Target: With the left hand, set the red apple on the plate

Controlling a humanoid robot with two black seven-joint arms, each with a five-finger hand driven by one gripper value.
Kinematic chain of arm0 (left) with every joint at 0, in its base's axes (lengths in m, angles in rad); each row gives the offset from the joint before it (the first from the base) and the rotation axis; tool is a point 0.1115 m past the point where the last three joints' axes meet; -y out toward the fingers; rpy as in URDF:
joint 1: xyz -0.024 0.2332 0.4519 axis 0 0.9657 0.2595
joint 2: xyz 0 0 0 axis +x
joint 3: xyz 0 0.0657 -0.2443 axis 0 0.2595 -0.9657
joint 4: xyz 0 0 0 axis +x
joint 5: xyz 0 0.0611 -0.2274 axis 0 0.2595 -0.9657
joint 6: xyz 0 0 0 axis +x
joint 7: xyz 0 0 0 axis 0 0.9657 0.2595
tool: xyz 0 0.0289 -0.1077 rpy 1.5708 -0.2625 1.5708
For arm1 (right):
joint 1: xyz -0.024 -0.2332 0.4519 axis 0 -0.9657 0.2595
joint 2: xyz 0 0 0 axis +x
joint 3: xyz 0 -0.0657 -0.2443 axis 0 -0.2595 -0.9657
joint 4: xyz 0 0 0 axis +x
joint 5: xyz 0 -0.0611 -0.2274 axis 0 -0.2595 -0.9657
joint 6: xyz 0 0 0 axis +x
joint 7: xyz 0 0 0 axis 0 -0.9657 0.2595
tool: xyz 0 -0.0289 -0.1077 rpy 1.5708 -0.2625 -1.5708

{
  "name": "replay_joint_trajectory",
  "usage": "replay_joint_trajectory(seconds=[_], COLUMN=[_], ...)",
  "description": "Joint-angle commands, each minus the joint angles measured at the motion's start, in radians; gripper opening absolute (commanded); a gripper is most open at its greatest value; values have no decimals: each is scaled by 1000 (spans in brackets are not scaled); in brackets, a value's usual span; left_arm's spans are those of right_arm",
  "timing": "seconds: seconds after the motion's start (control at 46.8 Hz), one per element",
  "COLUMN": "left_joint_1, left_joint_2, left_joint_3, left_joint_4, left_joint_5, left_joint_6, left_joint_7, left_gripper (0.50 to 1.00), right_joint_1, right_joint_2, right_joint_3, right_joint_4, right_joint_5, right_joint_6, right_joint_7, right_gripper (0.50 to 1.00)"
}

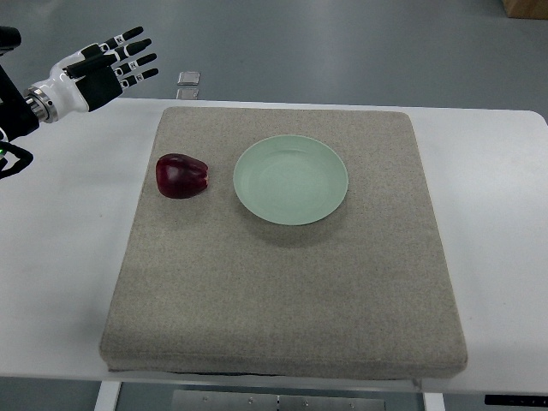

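A dark red apple (181,175) lies on the grey mat (282,282), just left of a pale green plate (291,180) that holds nothing. My left hand (110,67) hovers at the upper left, above the table's far edge and well up-left of the apple. Its fingers are spread, with nothing in them. The right arm does not show.
The mat covers most of a white table (60,257). A small grey object (189,79) lies on the floor beyond the table's far edge. A brown box corner (527,7) shows at the top right.
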Motion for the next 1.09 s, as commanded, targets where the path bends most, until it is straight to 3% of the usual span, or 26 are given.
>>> replay_joint_trajectory(seconds=[0.0, 0.406, 0.577, 0.898, 1.069], left_joint_1=[1, 5, 7, 5, 7], left_joint_2=[0, 8, 17, 98, 138], left_joint_3=[0, 3, 14, 14, 17], left_joint_4=[-3, -5, -9, -181, -233], left_joint_5=[2, 12, 52, 514, 799], left_joint_6=[-1, -26, -61, -61, -61], left_joint_7=[0, -5, -40, -213, -230], left_gripper=[1000, 1000, 999, 999, 999], right_joint_1=[0, 0, 0, 0, 0], right_joint_2=[0, 0, 0, 0, 0], right_joint_3=[1, 1, -1, 1, 1], right_joint_4=[0, 0, 0, 0, 0], right_joint_5=[0, 0, 0, 0, 0], right_joint_6=[0, 0, 0, 0, 0], right_joint_7=[0, 0, 0, 0, 0], right_gripper=[932, 932, 932, 930, 932])
